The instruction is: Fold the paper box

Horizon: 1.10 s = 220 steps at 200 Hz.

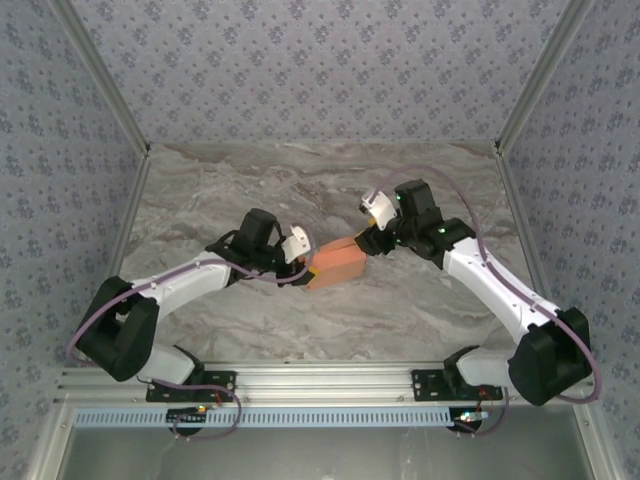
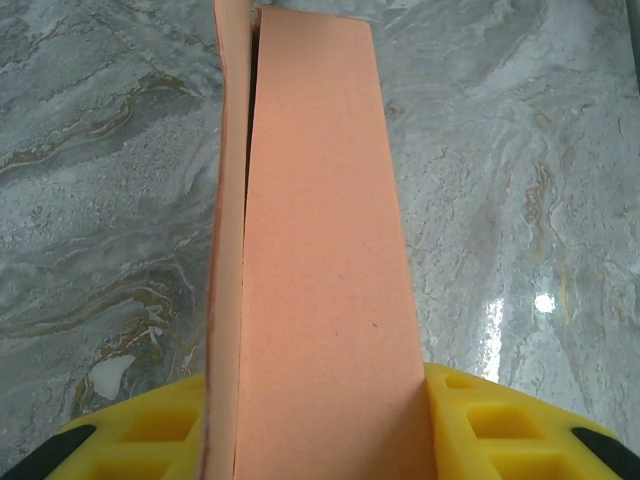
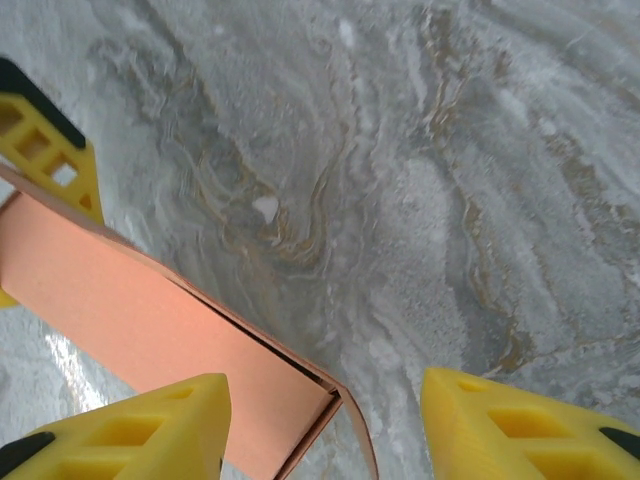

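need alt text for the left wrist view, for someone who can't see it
A salmon-orange paper box runs up the middle of the frame, its near end held between the yellow fingers of the left pincer. A thin flap stands slightly apart along its left edge, and a grey marbled table lies beneath.

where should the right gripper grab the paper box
Probably the free right end of the paper box, approached from the right. The left gripper clamps the opposite end, and the flat walls fit between the fingers of the open right gripper.
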Each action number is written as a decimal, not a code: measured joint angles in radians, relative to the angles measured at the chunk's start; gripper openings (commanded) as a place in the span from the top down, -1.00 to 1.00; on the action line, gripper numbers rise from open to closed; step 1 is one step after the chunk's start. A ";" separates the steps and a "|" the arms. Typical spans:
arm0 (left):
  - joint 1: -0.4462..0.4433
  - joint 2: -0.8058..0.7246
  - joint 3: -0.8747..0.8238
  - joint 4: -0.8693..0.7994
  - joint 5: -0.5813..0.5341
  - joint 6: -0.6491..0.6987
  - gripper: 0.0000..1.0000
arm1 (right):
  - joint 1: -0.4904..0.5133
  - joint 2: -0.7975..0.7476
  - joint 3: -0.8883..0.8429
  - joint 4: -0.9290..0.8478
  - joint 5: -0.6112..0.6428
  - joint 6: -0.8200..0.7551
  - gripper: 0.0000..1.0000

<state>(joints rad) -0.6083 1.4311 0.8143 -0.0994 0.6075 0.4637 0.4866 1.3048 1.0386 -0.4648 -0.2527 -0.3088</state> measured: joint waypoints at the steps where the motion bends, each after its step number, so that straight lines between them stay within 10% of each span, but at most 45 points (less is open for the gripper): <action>1: 0.000 0.000 0.001 -0.002 0.000 0.002 0.32 | 0.001 0.001 0.000 -0.002 0.001 0.000 -0.08; 220: 0.037 0.011 0.008 -0.062 0.029 0.123 0.31 | 0.007 0.051 0.018 -0.093 0.029 -0.040 0.59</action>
<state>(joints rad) -0.5713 1.4425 0.8223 -0.1616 0.6361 0.5869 0.4934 1.3560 1.0569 -0.5575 -0.2241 -0.3485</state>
